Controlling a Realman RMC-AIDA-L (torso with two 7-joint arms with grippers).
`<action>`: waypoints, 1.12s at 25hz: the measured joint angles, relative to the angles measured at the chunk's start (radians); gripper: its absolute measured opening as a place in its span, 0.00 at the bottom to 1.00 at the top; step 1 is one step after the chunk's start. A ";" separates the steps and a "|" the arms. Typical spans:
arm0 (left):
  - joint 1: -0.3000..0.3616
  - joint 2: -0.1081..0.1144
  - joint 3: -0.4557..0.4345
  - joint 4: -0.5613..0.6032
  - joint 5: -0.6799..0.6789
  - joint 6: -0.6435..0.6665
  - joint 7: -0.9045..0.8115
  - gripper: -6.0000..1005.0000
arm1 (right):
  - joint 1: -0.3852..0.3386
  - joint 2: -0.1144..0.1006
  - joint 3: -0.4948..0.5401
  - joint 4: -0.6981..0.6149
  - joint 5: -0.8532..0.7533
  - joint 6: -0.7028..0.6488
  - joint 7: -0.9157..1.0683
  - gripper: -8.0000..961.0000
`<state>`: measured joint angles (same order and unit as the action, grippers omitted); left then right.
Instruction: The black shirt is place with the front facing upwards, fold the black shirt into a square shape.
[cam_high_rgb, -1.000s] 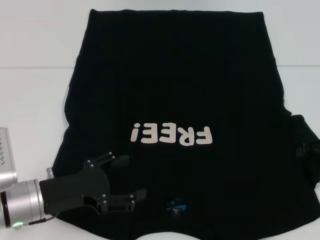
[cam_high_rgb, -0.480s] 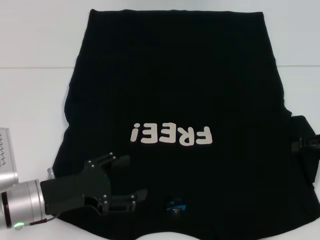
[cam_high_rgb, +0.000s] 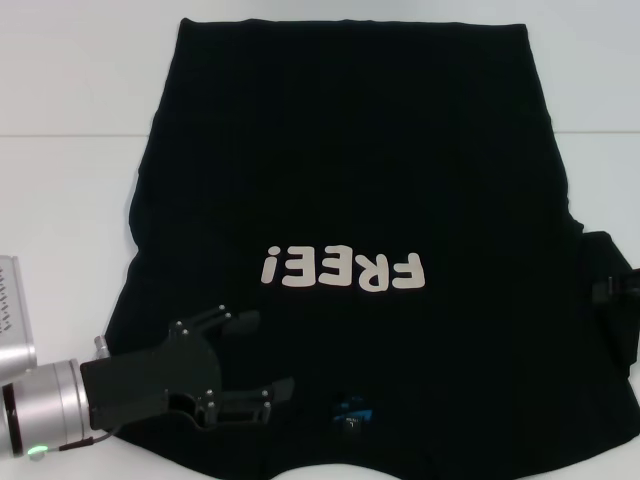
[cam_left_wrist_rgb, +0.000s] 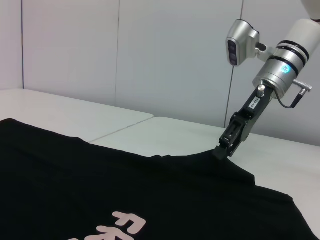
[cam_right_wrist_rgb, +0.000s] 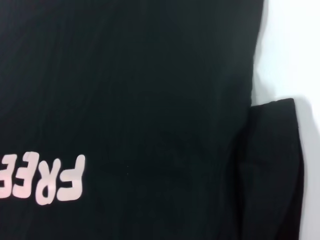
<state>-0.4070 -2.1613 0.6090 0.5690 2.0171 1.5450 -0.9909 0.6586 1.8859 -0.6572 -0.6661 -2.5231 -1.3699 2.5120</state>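
Note:
The black shirt (cam_high_rgb: 350, 170) lies flat on the white table (cam_high_rgb: 70, 200), its white "FREE!" print (cam_high_rgb: 342, 270) facing up and its blue neck label (cam_high_rgb: 352, 408) at the near edge. My left gripper (cam_high_rgb: 258, 355) hovers open over the shirt's near left shoulder, with nothing between its fingers. My right gripper (cam_high_rgb: 606, 290) is at the right sleeve (cam_high_rgb: 612, 330). In the left wrist view the right gripper (cam_left_wrist_rgb: 222, 151) is still open but closing, its fingertips at a small peak in the cloth. The right wrist view shows the shirt (cam_right_wrist_rgb: 125, 90) and the folded sleeve (cam_right_wrist_rgb: 272, 165).
Bare white table surrounds the shirt on the left, far and right sides, with a seam line (cam_high_rgb: 70, 136) running across it. My left arm's silver wrist housing (cam_high_rgb: 12, 315) sits at the near left edge. A pale wall (cam_left_wrist_rgb: 150, 50) stands behind the table.
My right gripper has shifted slightly at the right sleeve, and the sleeve edge moved a little with it. The left gripper stays in the same place, still open.

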 joint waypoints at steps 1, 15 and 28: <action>0.000 0.000 0.000 0.000 0.000 0.000 0.000 0.94 | -0.001 0.001 0.000 0.000 -0.003 0.003 -0.003 0.74; -0.001 0.001 0.000 0.000 -0.005 -0.001 -0.001 0.94 | 0.010 0.006 -0.001 -0.001 -0.053 0.020 -0.003 0.27; -0.001 0.001 -0.002 0.000 -0.006 -0.003 -0.002 0.94 | 0.000 -0.005 0.011 -0.020 -0.047 0.016 -0.019 0.03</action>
<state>-0.4080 -2.1606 0.6074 0.5691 2.0108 1.5419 -0.9931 0.6588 1.8812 -0.6462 -0.6863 -2.5702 -1.3544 2.4928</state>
